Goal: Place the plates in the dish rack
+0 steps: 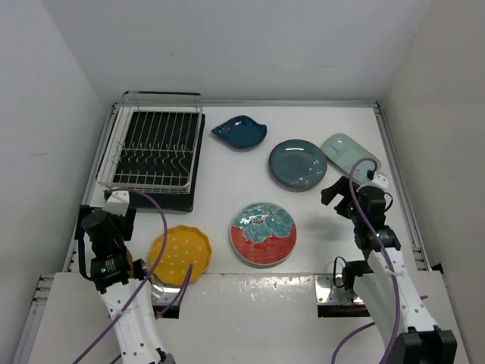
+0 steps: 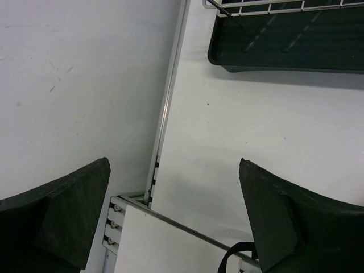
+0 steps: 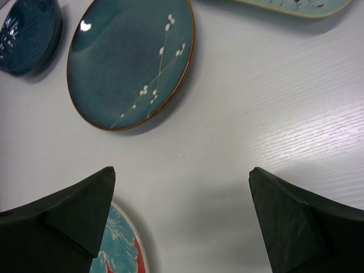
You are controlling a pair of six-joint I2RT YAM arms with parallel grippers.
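Silver wire stands bare at the far left of the table [image 1: 227, 189], where the dish rack [image 1: 155, 148] sits over its black drip tray [image 1: 173, 202] with not one plate between its prongs. All five plates lie flat on the white surface. The yellow scalloped plate [image 1: 180, 252] is nearest the left arm, and the red flowered plate [image 1: 263, 233] is at centre front. The dark blue leaf plate [image 1: 239, 132] lies near the rack's far right corner, with the teal round plate [image 1: 298, 164] to its right and the pale mint plate [image 1: 348, 154] just beside that.

The left gripper [image 2: 173, 165] hangs with jaws spread wide and empty over bare table, short of the tray's near edge. The right gripper [image 3: 182, 170], equally wide and empty, hovers over bare table to the right of the teal and red plates.

By the look of it, loading has not begun and the first pick is the step in hand. That pick would seem to call for a finger worked under a low rim, since every plate lies face up. The plate would then need turning onto its edge to slot between prongs. Plates on the right sit well apart from the rack, so a long carry or a pass across looks likely.
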